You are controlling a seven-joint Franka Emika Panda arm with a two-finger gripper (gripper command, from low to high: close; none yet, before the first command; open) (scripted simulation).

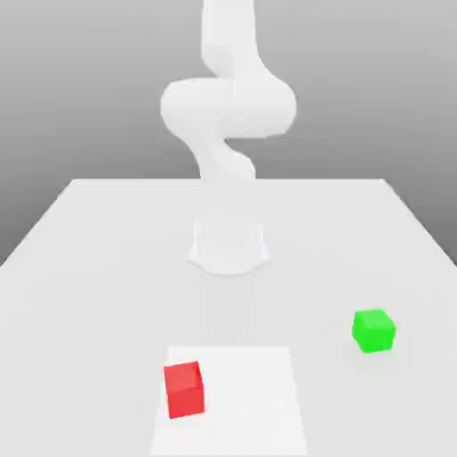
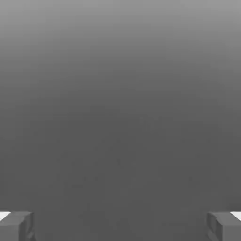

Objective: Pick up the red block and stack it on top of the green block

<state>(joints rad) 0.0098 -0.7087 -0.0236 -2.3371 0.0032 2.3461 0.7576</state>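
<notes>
The red block (image 1: 185, 389) sits on a white square patch (image 1: 259, 402) near the table's front, toward the exterior view's left. The green block (image 1: 374, 330) rests on the bare table to the exterior view's right, well apart from the red one. In the hand view my gripper (image 2: 120, 226) is open: its two grey fingertips (image 2: 16, 226) stand far apart with nothing between them, facing a plain grey background. The white arm (image 1: 228, 107) rises from its base at the table's middle and bends upward out of the exterior view.
The arm's round white base (image 1: 228, 245) stands on the light grey table (image 1: 89, 268) behind both blocks. The table's far edge runs across the exterior view behind the base.
</notes>
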